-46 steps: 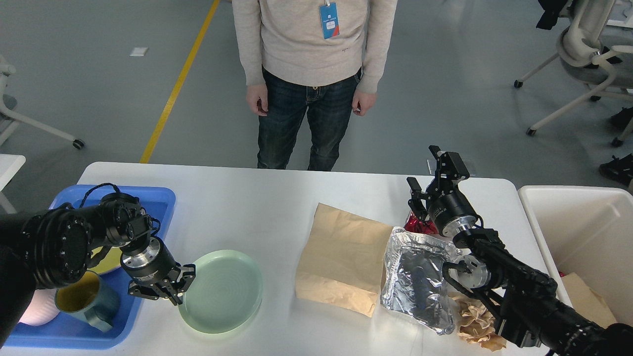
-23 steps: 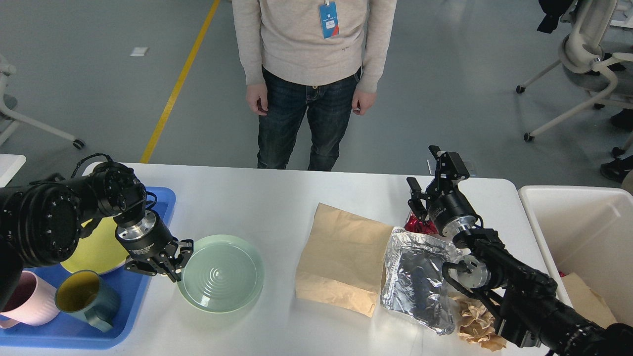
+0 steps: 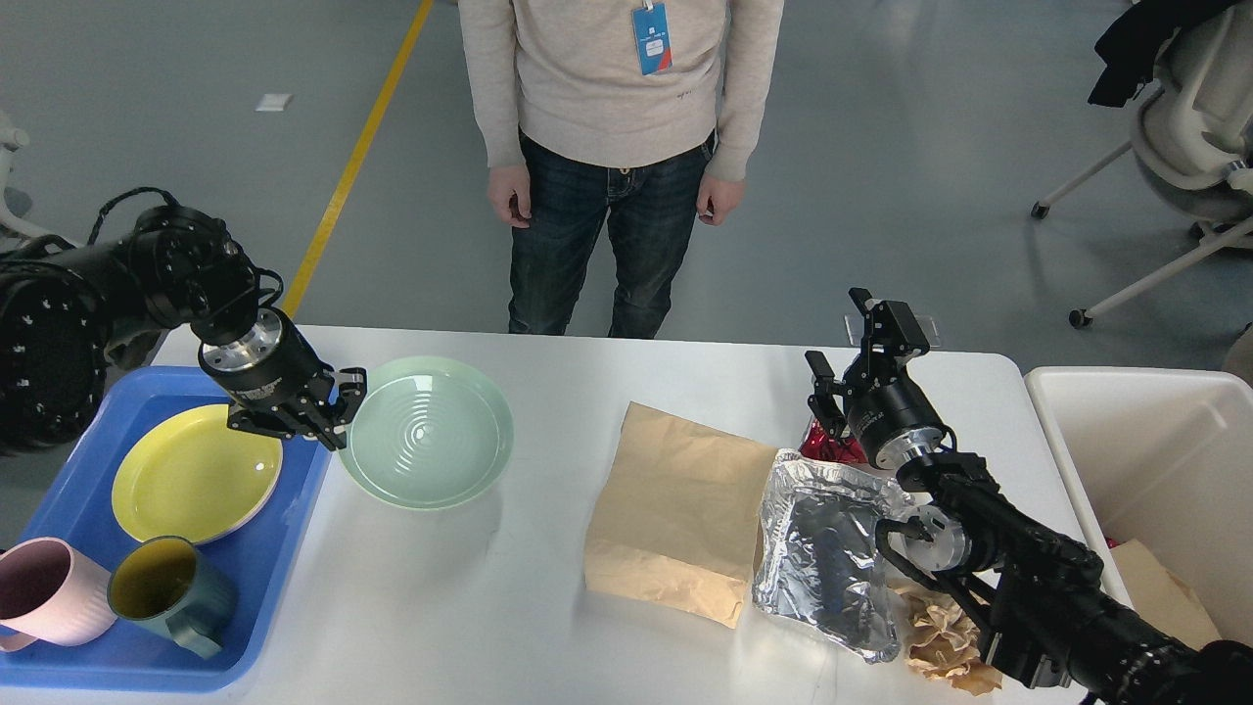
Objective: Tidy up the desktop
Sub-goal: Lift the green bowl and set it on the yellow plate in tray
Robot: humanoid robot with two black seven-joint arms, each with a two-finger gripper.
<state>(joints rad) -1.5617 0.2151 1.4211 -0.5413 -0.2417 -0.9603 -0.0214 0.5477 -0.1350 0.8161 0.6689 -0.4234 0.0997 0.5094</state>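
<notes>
The desktop (image 3: 548, 607) is a wide white tabletop. My left gripper (image 3: 343, 416) is shut on the left rim of a pale green plate (image 3: 427, 431), holding it lifted above the table near the far left edge. A brown paper bag (image 3: 671, 514), a crumpled silver foil bag (image 3: 832, 548), a red wrapper (image 3: 827, 448) and crumpled brown paper (image 3: 940, 636) lie on the right half. My right gripper (image 3: 852, 338) hovers open above the red wrapper, holding nothing.
A blue tray (image 3: 294, 548) at the left holds a yellow plate (image 3: 196, 475), a pink mug (image 3: 44, 592) and a teal mug (image 3: 166, 592). A white bin (image 3: 1077, 460) stands at the right. A person (image 3: 617, 147) stands behind the table.
My left gripper has risen and moved away from me with the green plate, from the near part of the table to its far left. The right arm has stayed still.
</notes>
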